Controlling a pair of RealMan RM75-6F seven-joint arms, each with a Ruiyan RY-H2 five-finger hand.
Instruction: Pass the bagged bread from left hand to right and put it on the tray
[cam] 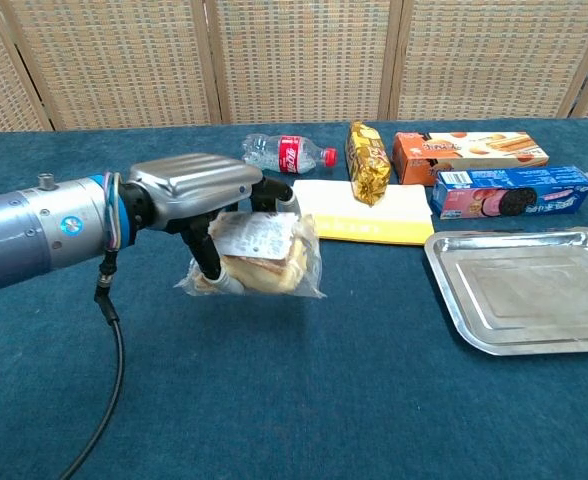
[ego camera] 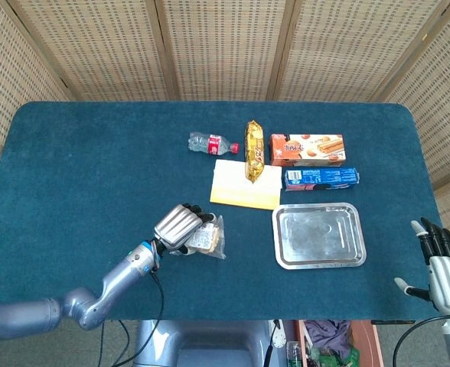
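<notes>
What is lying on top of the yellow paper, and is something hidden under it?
The gold snack bag lies with its near end on the yellow paper; its far end reaches past the edge onto the table. Whatever might be under the paper is covered and cannot be seen.

No print on any label (cam: pixel 257 238) or box (cam: pixel 512 192) is readable

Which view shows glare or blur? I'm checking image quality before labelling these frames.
Chest view: the tray shows soft pale reflections, the bagged bread plastic glints faintly in the left hand; all sharp. Head view: even light, no hard shadows, the right hand cropped at the frame edge.
</notes>
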